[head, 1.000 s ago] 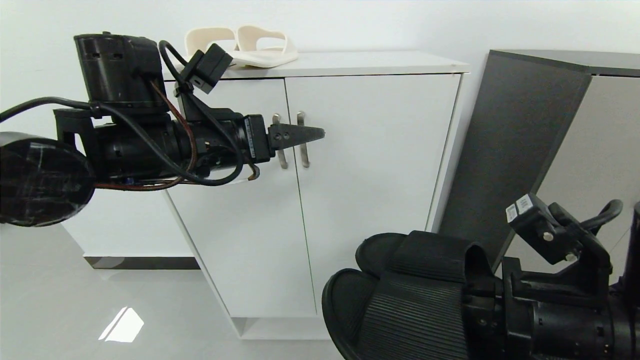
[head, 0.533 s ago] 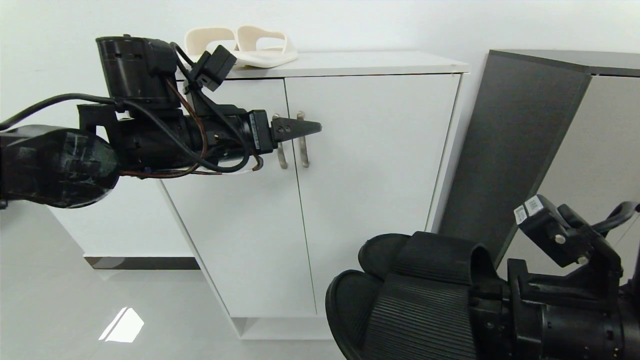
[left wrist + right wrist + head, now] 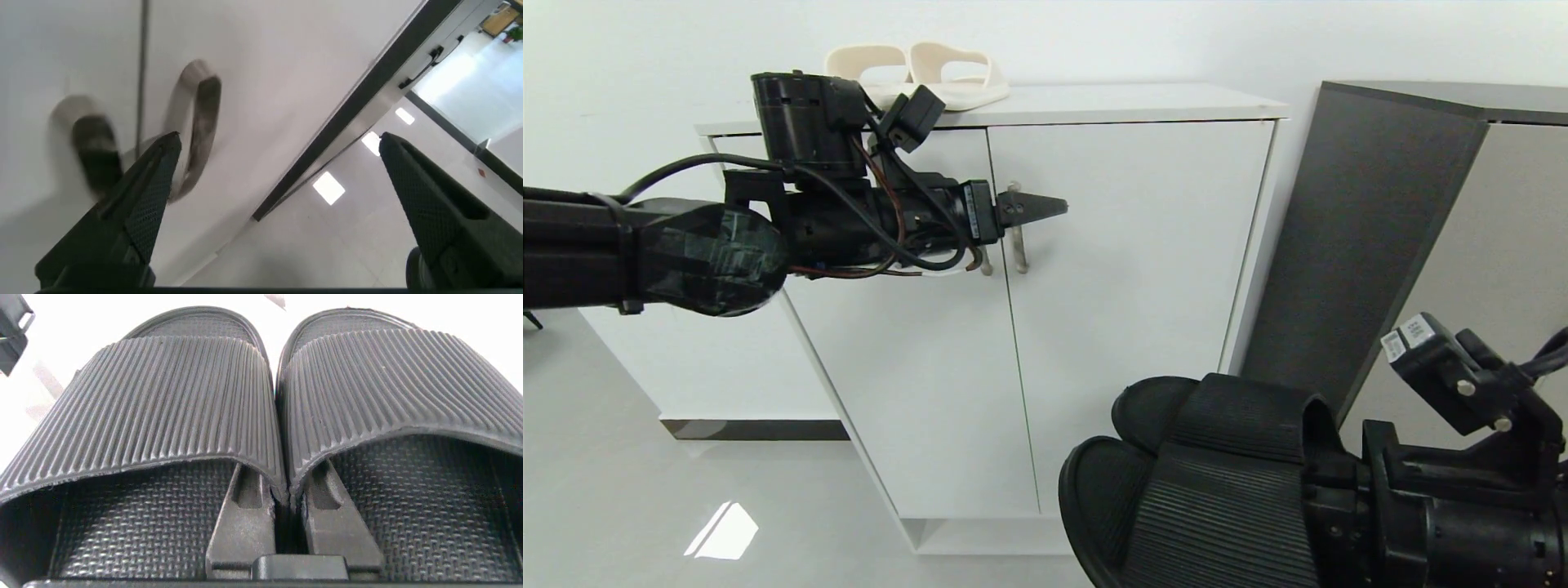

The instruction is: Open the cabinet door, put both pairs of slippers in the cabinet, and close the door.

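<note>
Barely begun: the white cabinet doors (image 3: 1127, 286) are shut, the left claw (image 3: 1054, 206) gapes wide at their curved metal handles (image 3: 1018, 245), and the right claw (image 3: 282, 508) pinches the black ribbed rubber slippers (image 3: 1201, 482) (the cream moulded slippers (image 3: 931, 69) lie on top).

Two black slippers (image 3: 1201, 482) with ribbed straps make one pair. Two cream slippers (image 3: 931, 73) make a second pair. One white cabinet (image 3: 1135, 102) has two doors (image 3: 1127, 286) and two metal handles (image 3: 1020, 249). One grey cabinet (image 3: 1364, 245) stands alongside.
</note>
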Motion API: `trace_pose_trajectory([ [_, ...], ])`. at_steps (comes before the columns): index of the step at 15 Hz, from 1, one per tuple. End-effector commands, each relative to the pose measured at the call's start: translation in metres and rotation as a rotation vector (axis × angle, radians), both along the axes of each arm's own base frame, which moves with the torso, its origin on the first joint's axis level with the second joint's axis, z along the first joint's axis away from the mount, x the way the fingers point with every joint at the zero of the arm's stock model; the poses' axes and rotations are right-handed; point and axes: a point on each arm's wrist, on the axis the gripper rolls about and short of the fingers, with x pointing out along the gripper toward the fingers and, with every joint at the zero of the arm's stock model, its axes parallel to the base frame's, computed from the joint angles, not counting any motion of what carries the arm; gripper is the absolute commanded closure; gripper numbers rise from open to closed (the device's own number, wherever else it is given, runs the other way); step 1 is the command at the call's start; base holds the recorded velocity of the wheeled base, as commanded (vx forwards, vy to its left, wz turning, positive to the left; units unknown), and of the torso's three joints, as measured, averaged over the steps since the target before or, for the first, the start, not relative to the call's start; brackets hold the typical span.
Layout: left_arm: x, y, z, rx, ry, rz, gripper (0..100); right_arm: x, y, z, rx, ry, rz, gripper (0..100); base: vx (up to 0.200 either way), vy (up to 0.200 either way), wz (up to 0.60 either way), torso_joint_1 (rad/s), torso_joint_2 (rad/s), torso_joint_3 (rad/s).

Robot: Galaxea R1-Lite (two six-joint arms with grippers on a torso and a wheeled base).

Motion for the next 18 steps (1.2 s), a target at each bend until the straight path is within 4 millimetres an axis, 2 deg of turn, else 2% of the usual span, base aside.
trace_pose_trajectory([
  [1,0.012,-0.005,-0.005,-0.002,0.012,0.001,0,0.000,0.000,0.001,0.002,-0.003,0.000,100,0.000,0.000,0.00,0.000,0.00,0.000],
  [3,0.013,-0.006,-0.005,-0.004,0.012,0.000,0,0.000,0.000,0.001,0.003,-0.002,0.000,100,0.000,0.000,0.00,0.000,0.00,0.000],
  [4,0.013,-0.006,-0.005,-0.004,0.012,0.000,100,-0.001,0.000,0.000,0.002,-0.002,0.002,100,0.000,0.000,0.00,0.000,0.00,0.000],
  [7,0.010,-0.006,-0.004,-0.006,0.015,-0.001,100,-0.002,-0.001,0.001,0.005,-0.001,0.018,100,0.000,0.000,0.00,0.000,0.00,0.000],
  [10,-0.007,-0.012,-0.002,-0.005,0.018,-0.032,100,-0.010,-0.008,0.002,0.030,0.007,0.109,100,0.000,0.000,0.00,0.000,0.00,0.000],
  [14,-0.054,-0.010,0.000,0.005,0.028,-0.084,100,-0.012,-0.010,0.003,0.037,0.000,0.117,100,0.000,0.000,0.00,0.000,0.00,0.000],
  [16,-0.071,-0.003,0.004,0.001,0.018,-0.089,100,-0.014,-0.011,0.004,0.042,-0.003,0.125,100,0.000,0.000,0.00,0.000,0.00,0.000],
  [18,-0.103,0.011,0.003,-0.002,0.019,-0.095,100,-0.017,-0.014,0.002,0.033,-0.023,0.143,100,0.000,0.000,0.00,0.000,0.00,0.000],
])
